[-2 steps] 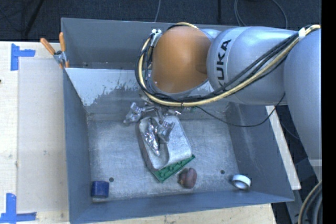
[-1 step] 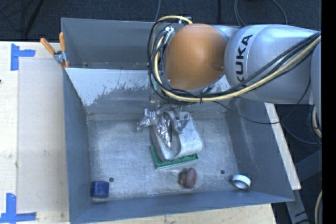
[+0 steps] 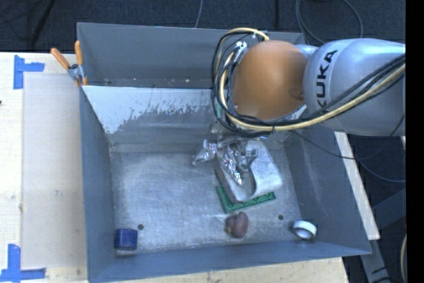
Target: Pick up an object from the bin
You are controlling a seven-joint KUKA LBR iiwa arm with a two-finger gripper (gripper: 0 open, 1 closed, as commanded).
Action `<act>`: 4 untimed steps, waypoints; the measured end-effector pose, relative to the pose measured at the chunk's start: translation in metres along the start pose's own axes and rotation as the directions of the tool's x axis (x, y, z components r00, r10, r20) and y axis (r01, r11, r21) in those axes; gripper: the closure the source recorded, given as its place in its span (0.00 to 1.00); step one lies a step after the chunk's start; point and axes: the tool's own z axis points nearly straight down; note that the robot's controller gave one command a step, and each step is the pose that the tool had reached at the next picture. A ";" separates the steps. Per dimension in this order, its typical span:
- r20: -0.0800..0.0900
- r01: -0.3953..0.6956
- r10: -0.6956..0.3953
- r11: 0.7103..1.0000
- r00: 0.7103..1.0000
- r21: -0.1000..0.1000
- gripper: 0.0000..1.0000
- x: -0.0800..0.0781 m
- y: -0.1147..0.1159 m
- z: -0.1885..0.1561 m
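**Fingers down at the bin floor, nothing lifted yet**

- Grey metal bin: floor mostly bare, with a few loose items well apart. No heap.
- KUKA arm: reaches in from the right, with its orange cover and looped cables over the bin's right-centre.
- Fingers: a metal cluster hangs below the orange cover, low over the floor. Cannot tell whether they are open or closed. No item shows between them.
- Metallic grey piece: thick, hard-looking and resting over the green strip, just right of the metal cluster and partly under it. Whether they touch cannot be made out.
- Green flat angled strip: an L-shaped piece lying flat, with its corner under the lower end of the cluster. It runs out along the grey piece's front edge.
- Brown rounded lump: just in front of the green strip and apart from the cluster.
- White ring: sits in the front right corner, well apart.
- Blue block: sits in the front left corner, farthest off.

Progress, as a judgement: the reach into the bin looks done, placed over the grey piece and green strip. The grasp is unconfirmed. Securing one item and raising it clear of the bin walls is left to do. The flat strip looks hard to pinch, so the grey piece seems the easier take.
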 end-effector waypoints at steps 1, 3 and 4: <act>0.003 0.053 -0.053 0.999 0.999 -0.011 0.00 0.060 -0.020 0.029; -0.005 0.047 -0.047 0.999 0.999 -0.012 1.00 0.061 -0.025 -0.021; -0.005 0.040 -0.040 0.999 0.999 -0.014 1.00 0.058 -0.026 -0.057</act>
